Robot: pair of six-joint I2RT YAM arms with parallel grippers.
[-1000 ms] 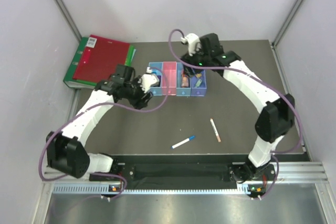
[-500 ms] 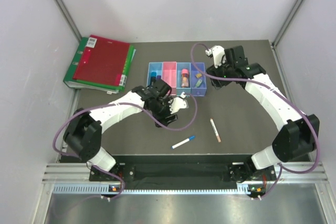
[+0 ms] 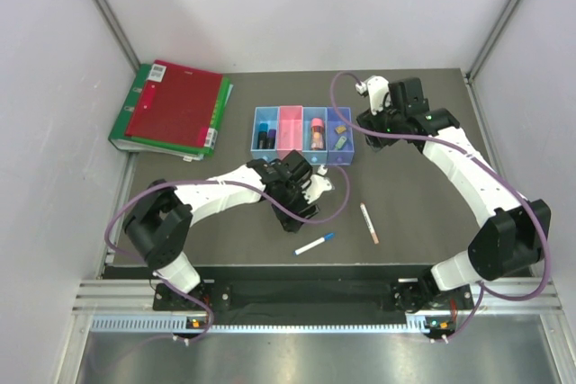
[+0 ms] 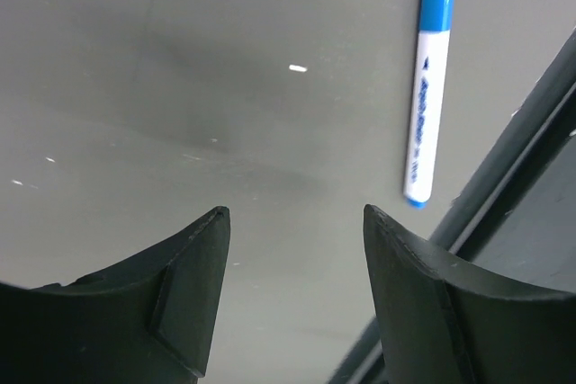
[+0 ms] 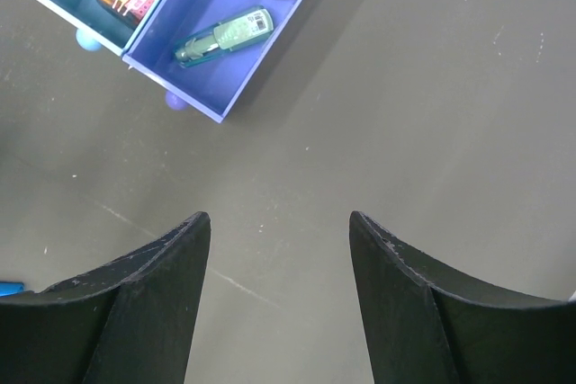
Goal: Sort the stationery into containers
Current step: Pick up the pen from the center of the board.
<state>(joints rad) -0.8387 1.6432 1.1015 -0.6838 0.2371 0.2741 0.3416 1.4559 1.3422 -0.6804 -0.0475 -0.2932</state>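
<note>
Left arm (image 3: 220,191) has swung from the bins (image 3: 290,137) to the blue-capped pen (image 4: 430,87); right arm (image 3: 463,168) has backed off. Both jaws stand partly open, empty. Pen pickup likely next.

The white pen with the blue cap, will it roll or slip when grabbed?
Probably rolls easily: the white pen looks round and smooth, lying flat on the table. Likely stiff and light, being a slim plastic barrel. Its glossy surface may slip under a loose grip.
</note>
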